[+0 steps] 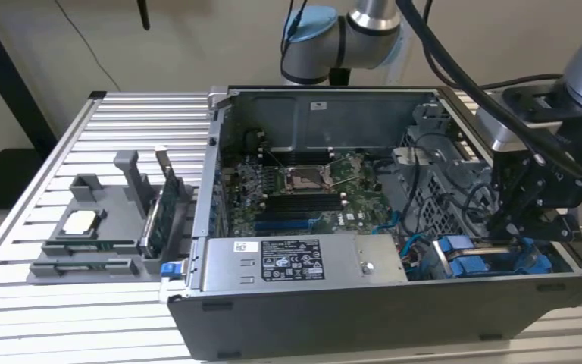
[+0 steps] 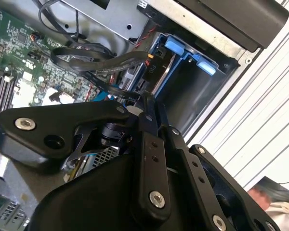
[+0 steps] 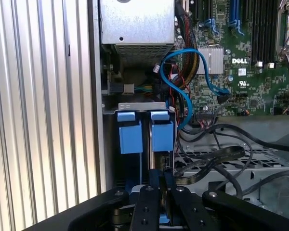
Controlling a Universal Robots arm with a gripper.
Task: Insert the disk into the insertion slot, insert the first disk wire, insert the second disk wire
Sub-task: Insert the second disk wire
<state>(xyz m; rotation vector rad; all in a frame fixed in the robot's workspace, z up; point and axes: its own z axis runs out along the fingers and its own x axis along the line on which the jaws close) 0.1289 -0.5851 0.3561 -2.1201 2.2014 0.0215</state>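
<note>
Disk [image 1: 493,264]: sitting low in the insertion slot [image 3: 135,107] at the case's front corner, on the exterior view's right, its blue carrier tabs showing.
Gripper [image 1: 521,236]: hanging directly above the disk's carrier, fingers [image 3: 149,202] pressed close together, pinching it.
Cables: a blue wire [image 3: 176,79] is looping beside the slot.
Computer case [image 1: 372,318]: lying open on the slatted worktop [image 1: 69,318].

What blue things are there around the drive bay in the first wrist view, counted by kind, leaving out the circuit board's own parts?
Blue plastic tabs: 2
Blue cable: 1
Total: 3
</note>
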